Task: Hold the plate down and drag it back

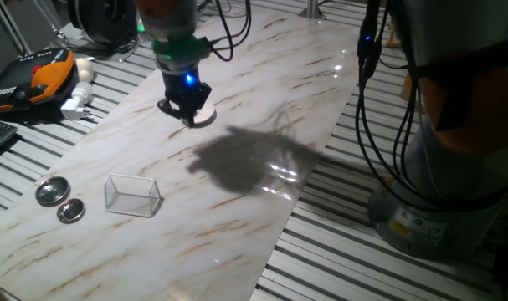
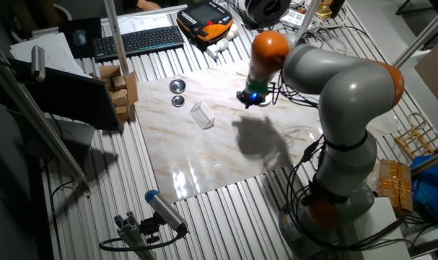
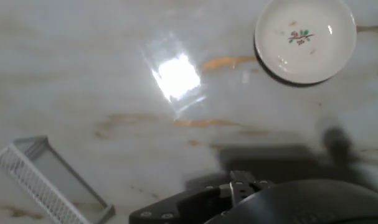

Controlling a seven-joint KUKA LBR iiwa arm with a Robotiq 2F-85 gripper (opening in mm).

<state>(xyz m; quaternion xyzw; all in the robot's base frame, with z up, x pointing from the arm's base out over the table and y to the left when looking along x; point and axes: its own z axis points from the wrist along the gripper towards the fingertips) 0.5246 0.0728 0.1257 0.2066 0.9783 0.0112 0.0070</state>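
The hand (image 1: 187, 107) is hovering low over the far part of the marble desk (image 1: 237, 209), with a blue light glowing on its body. The plate (image 1: 205, 116) is lying flat on the desk right beside the hand, half hidden behind it in one fixed view; in the hand view the plate (image 3: 305, 38) is sitting at the upper right, cut off slightly by the picture's top edge, showing a small red and green mark at its centre, and nothing is pressing on it there. The fingers are together, with nothing between them. The wire box (image 1: 132, 195) is standing well apart from the plate, toward the near left, and two metal lids (image 1: 60, 201) are lying just beyond it near the desk's edge. The arm's dark shadow (image 1: 245, 163) is falling across the middle of the desk.
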